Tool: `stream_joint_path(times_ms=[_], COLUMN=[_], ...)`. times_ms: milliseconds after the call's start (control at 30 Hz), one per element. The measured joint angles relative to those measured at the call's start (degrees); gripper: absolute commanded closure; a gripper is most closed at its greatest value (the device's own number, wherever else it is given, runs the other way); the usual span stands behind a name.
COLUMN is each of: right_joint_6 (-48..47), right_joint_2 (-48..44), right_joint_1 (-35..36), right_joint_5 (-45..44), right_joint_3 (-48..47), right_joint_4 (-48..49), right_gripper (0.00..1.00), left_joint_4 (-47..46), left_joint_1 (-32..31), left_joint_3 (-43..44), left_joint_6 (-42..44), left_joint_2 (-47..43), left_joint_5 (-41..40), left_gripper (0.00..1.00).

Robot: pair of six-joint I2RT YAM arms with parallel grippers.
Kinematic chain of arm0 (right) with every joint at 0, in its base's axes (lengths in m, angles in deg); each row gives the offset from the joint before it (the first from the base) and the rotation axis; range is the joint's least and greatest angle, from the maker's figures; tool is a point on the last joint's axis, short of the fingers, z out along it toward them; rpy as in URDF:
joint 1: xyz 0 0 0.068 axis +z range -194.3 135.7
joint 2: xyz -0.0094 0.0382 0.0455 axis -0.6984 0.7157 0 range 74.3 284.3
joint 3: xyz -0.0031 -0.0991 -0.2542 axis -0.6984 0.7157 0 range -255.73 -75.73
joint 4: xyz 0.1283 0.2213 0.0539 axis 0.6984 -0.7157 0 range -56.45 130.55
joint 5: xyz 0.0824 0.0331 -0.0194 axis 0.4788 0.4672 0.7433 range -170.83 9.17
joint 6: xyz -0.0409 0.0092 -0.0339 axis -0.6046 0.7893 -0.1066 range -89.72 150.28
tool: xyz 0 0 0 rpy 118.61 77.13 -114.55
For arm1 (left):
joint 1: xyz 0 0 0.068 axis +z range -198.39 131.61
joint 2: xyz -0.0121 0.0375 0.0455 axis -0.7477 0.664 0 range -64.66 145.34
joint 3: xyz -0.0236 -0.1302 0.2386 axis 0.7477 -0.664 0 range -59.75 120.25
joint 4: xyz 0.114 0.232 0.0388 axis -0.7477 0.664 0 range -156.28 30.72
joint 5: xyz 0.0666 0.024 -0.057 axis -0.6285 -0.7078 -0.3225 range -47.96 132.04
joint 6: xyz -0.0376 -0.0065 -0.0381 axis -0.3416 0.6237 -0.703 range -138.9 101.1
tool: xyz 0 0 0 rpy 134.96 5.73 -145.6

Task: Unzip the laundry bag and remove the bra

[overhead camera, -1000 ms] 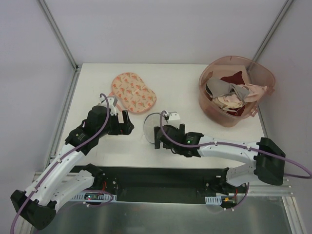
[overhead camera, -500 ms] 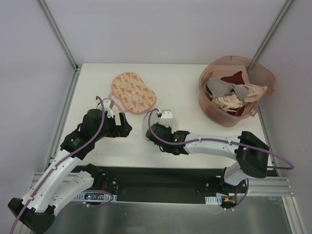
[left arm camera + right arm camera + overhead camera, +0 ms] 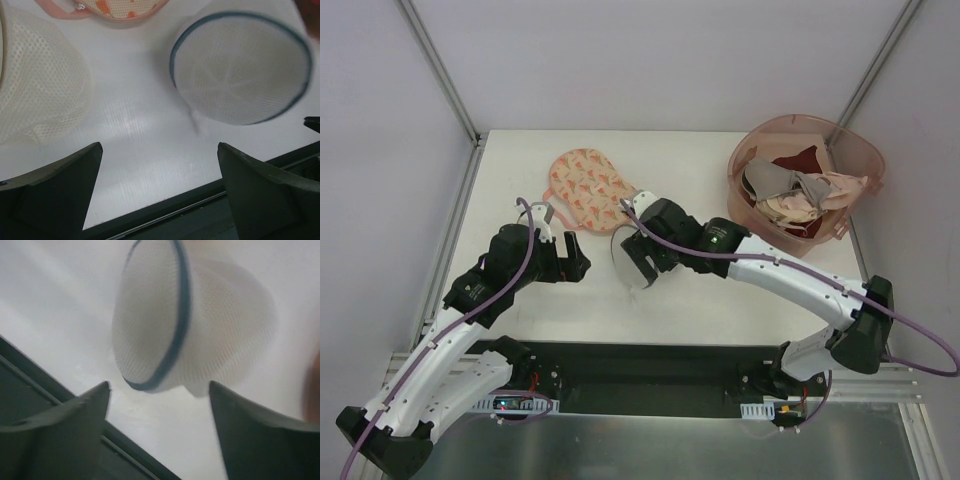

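Observation:
The laundry bag [image 3: 624, 266] is a small white mesh dome with a dark zipper rim, lying near the table's front middle. In the left wrist view the laundry bag [image 3: 240, 65] lies ahead and to the right, its rim facing me. My right gripper [image 3: 646, 256] hangs over the bag's right side. In the right wrist view the laundry bag [image 3: 190, 325] sits just beyond my right gripper [image 3: 160, 385], whose jaws stand apart with nothing between them. My left gripper [image 3: 577, 262] is wide open, left of the bag and apart from it. The bra is in the pink tub.
A flat pink printed pouch [image 3: 593, 188] lies behind the left gripper. A pink plastic tub [image 3: 785, 245] of garments stands at the back right. A cream mesh item [image 3: 40, 85] shows at the left of the left wrist view. The table's front edge [image 3: 165, 200] is close.
The right arm has swung from the near side of the laundry bag to above and behind it. The left arm drew back slightly to the left and then held still.

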Motion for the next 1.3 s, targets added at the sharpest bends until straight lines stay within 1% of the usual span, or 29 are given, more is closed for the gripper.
stream_joint_path(times_ms=[100,233,300,367,433,533,600,700,767,800,833,900,933,967,1000,1033,1133,1300], right_joint_6=[-2.6,1.2,5.6,11.5,18.3,26.9,31.5,35.3,36.7,37.1,37.4,37.6,37.9,38.1,37.7,38.0,38.6,37.3], right_joint_2=[2.4,1.9,-1.2,-6.7,-13.6,-20.2,-21.0,-18.4,-15.5,-14.1,-12.8,-10.4,-9.4,-8.5,-7.8,-7.1,-5.6,-5.4], right_joint_1=[-2.2,-6.0,-6.4,-6.3,-6.2,-6.2,-6.2,-6.2,-6.2,-6.2,-6.2,-6.2,-6.2,-6.2,-6.2,-6.2,-6.1,-4.4], right_joint_5=[-3.0,-8.2,-10.0,-11.3,-12.2,-13.3,-13.7,-14.4,-14.9,-15.0,-15.1,-15.2,-15.3,-15.4,-15.6,-15.7,-16.3,-17.1], right_joint_3=[0.7,7.5,13.0,19.6,26.9,36.2,41.0,44.7,45.5,45.8,46.0,46.1,46.1,46.1,46.1,46.0,44.3,34.7], right_joint_4=[-2.5,0.5,3.0,6.8,11.8,19.4,24.2,28.4,31.0,32.9,34.6,37.5,38.8,40.3,41.4,42.3,42.0,34.2], right_gripper=[0.04,0.04,0.02,0.02,0.03,0.04,0.04,0.04,0.00,0.07,0.17,0.31,0.49,0.63,0.80,0.99,0.99,0.99], left_joint_4=[0.0,0.0,0.1,0.1,0.1,0.2,0.2,0.2,0.2,0.2,0.2,0.2,0.2,0.2,0.2,0.2,0.2,0.2], left_joint_1=[0.0,0.0,0.0,0.0,0.0,0.0,0.0,0.0,0.0,0.0,0.0,0.0,0.0,0.0,0.0,0.0,0.0,0.0], left_joint_3=[0.0,0.0,0.0,0.0,0.0,0.0,0.0,0.0,0.0,0.0,0.0,0.0,0.0,0.0,0.0,0.0,-0.2,-2.0], left_joint_6=[0.0,0.0,0.0,0.0,0.0,0.0,0.0,0.0,0.0,0.0,-0.1,-0.1,-0.2,-0.3,-0.3,-0.4,-0.4,-0.1], left_joint_2=[0.2,0.1,-0.2,-0.8,-1.1,-1.0,-0.7,-0.4,-0.3,-0.3,-0.2,-0.2,-0.2,-0.2,-0.2,-0.2,-0.5,-3.2], left_joint_5=[0.0,0.0,0.0,0.0,0.0,0.3,0.6,1.2,1.4,1.4,1.5,1.6,1.6,1.6,1.6,1.6,1.6,1.2], left_gripper=[0.01,0.01,0.01,0.01,0.01,0.01,0.01,0.01,0.01,0.01,0.01,0.01,0.01,0.01,0.01,0.01,0.01,0.01])
